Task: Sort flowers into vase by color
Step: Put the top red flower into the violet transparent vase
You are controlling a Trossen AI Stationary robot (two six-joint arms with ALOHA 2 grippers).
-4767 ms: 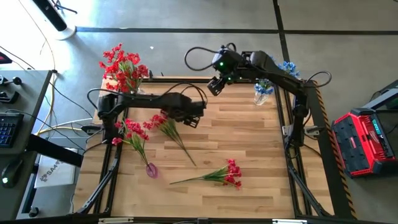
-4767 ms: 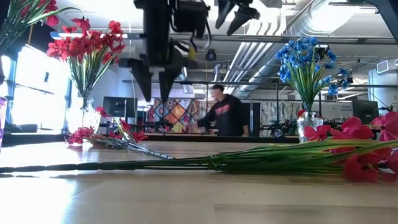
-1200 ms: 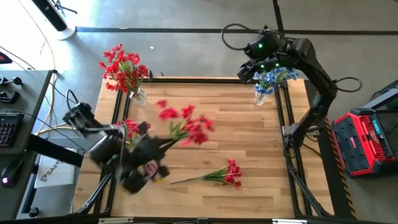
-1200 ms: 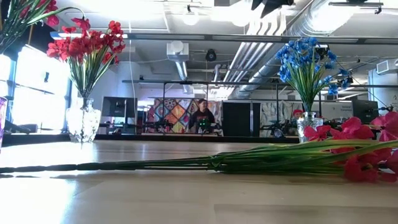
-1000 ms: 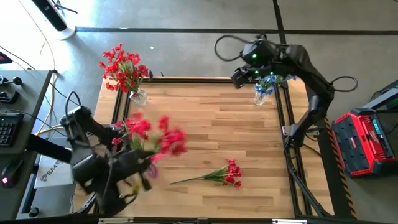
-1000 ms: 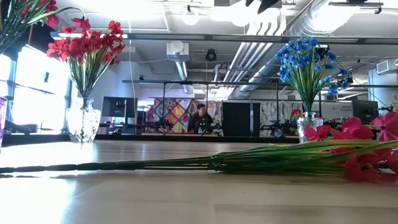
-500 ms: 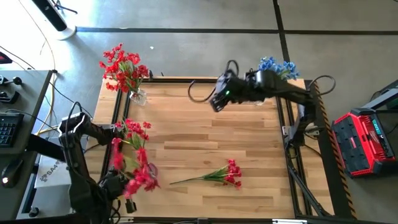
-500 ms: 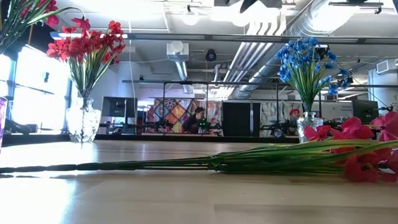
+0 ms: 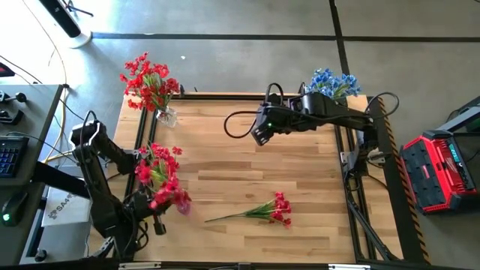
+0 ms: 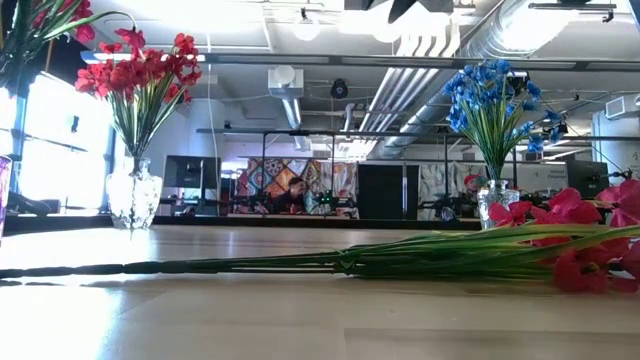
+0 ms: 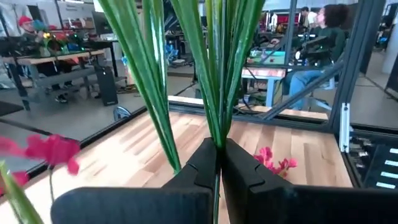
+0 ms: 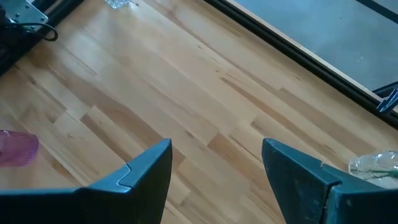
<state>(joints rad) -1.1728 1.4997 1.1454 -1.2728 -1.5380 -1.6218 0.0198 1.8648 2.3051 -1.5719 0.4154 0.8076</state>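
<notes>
A red spray (image 9: 161, 184) is pinched by its green stems between the pressed-together fingers of the left gripper (image 11: 218, 163), at the lower left of the high view, over the counter's left edge (image 9: 142, 161). More red sprays (image 9: 154, 155) stand beside it in a pink vase (image 12: 17, 148), upright on the wood. Another red spray (image 9: 264, 211) lies flat in the lower middle of the counter, apart from both arms. A clear vase of red flowers (image 9: 148, 84) stands at the upper left corner, a clear vase of blue flowers (image 9: 332, 82) at the upper right. The right gripper (image 12: 214, 168) hangs over the upper middle of the counter, fingers spread wide and empty, with bare wood all around it. No writing on the counter can be read.
</notes>
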